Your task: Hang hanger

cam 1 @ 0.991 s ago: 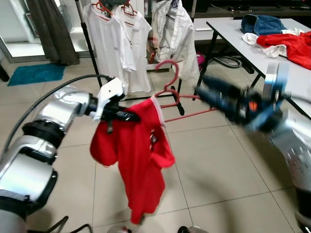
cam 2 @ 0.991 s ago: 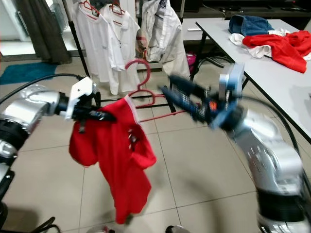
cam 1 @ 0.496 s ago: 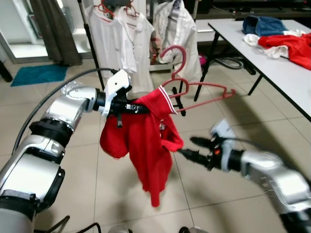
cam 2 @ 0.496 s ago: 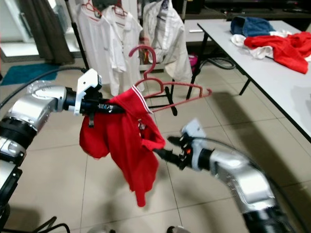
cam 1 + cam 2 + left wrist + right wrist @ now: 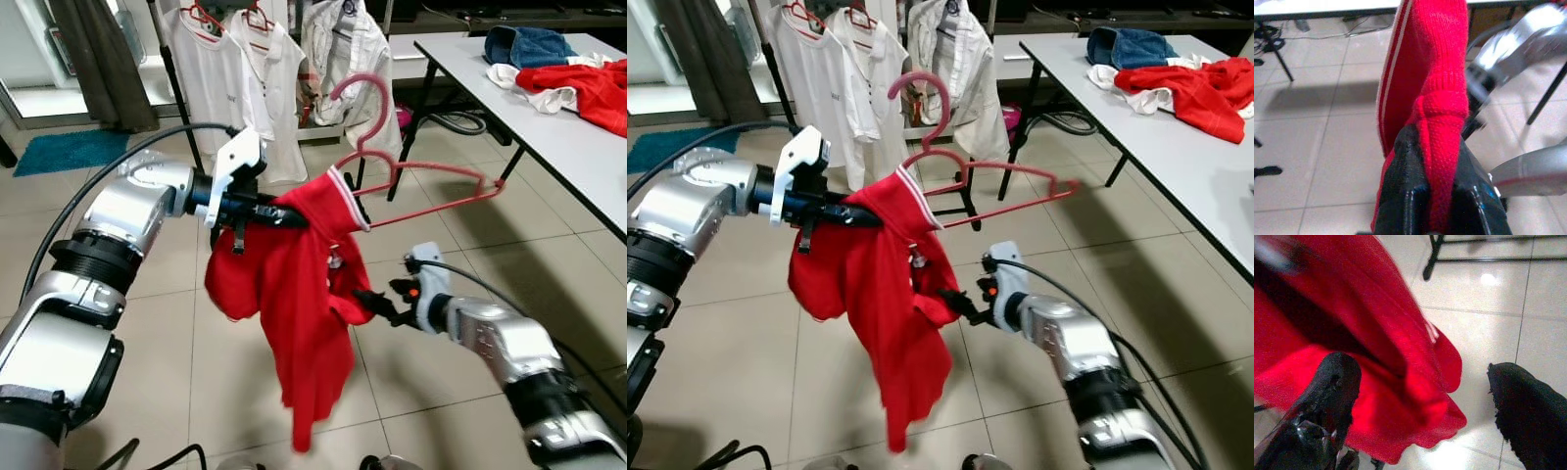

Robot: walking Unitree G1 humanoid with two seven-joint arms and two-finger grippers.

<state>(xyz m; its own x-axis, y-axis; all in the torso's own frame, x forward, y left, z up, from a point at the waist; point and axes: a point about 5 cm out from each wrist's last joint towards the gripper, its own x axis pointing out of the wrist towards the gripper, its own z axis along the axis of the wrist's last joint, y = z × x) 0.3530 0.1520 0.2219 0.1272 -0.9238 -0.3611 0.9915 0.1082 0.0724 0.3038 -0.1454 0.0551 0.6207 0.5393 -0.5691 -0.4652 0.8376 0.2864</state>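
Reaching out level toward two o'clock, the left gripper [image 5: 286, 216] is clamped on the collar of one red shirt [image 5: 299, 313], which hangs from one pink hanger [image 5: 411, 186] held above the tiled floor. At four o'clock the right gripper [image 5: 377, 304], fingers spread apart, points at the shirt's lower fold. Three pale garments [image 5: 284, 69] hang on the rack at twelve o'clock.

Head stereo pair looks forward-down, mid-range; wrist cameras close along fingers; all share red shirt [image 5: 304, 304].
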